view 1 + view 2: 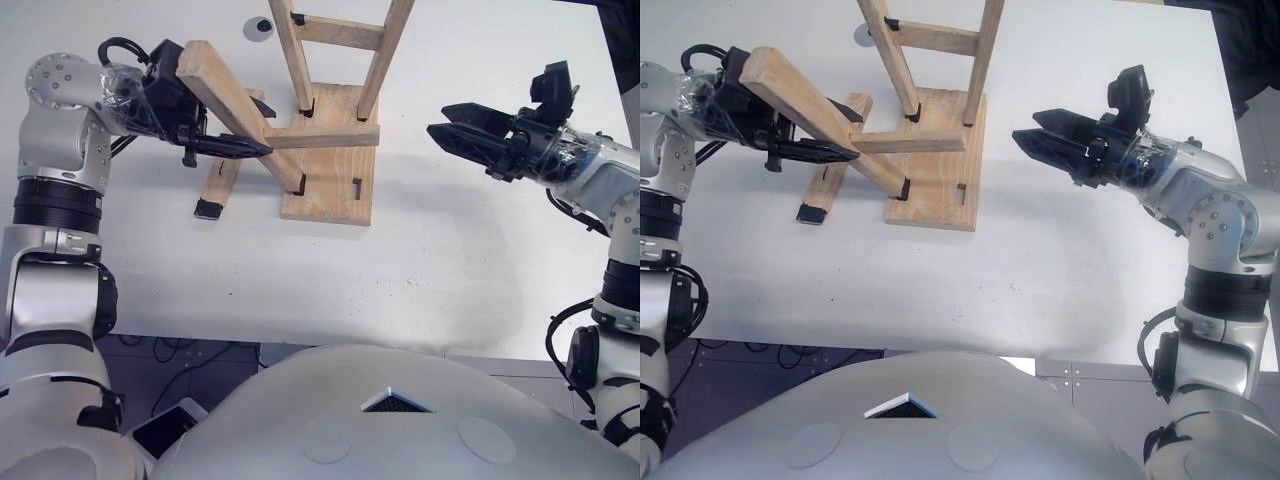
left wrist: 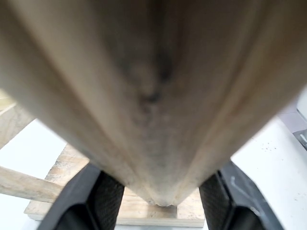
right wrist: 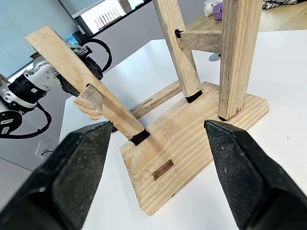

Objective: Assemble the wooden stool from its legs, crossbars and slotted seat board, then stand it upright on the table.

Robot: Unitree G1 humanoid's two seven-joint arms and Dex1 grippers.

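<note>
The held leg (image 1: 225,95) sits in the upper left of the left eye view. Its black-tipped foot is in the lower-left slot of the seat board (image 1: 330,205), which lies flat at upper centre. The leg leans, its long axis climbing from the slot toward the upper-left corner, so it is probably not yet seated square. The left gripper (image 1: 245,147) clamps it mid-length, seemingly to steer it upright. Its crossbar (image 1: 325,135) points right. The right gripper (image 1: 445,120) hovers at right with jaws apart, perhaps ready to brace. A spare leg (image 1: 222,180) lies on the table (image 1: 450,270) left of the board.
</note>
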